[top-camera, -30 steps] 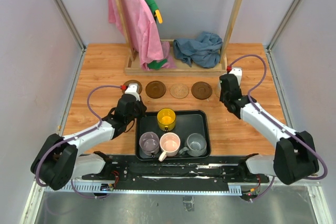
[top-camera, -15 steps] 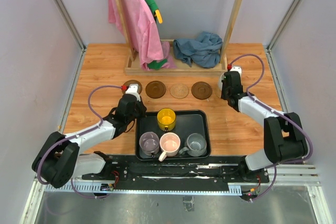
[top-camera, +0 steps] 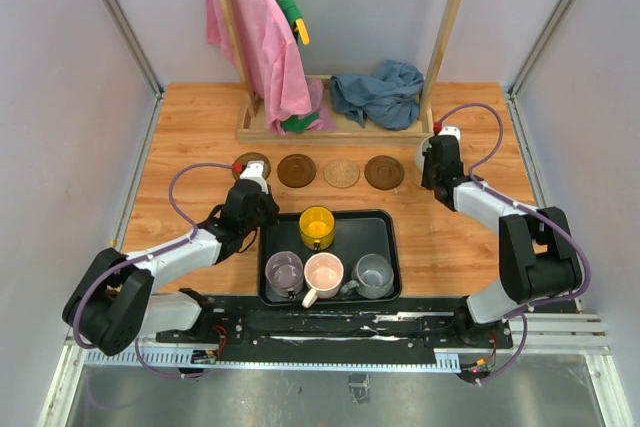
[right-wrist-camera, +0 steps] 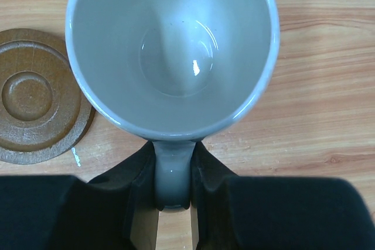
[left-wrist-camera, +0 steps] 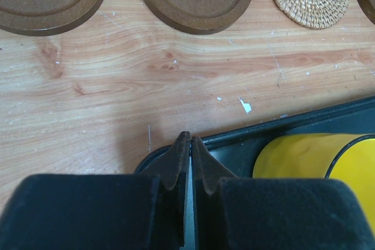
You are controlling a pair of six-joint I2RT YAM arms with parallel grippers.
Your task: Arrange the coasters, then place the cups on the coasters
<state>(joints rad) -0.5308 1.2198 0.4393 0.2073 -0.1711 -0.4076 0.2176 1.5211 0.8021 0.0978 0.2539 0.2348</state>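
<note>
Right gripper (right-wrist-camera: 174,181) is clamped on the handle of the white mug (right-wrist-camera: 173,51), which I see just beyond the far right corner of the black tray (top-camera: 362,232); what lies under the mug I cannot tell. Left gripper (left-wrist-camera: 186,144) is pinched together on nothing at the tray's far left corner. Yellow mug (top-camera: 317,227), purple mug (top-camera: 284,272), pink mug (top-camera: 323,274) and grey mug (top-camera: 374,273) sit inside the tray. Three dark brown coasters (top-camera: 296,170) and one tan woven coaster (top-camera: 342,173) line up beyond its far edge.
</note>
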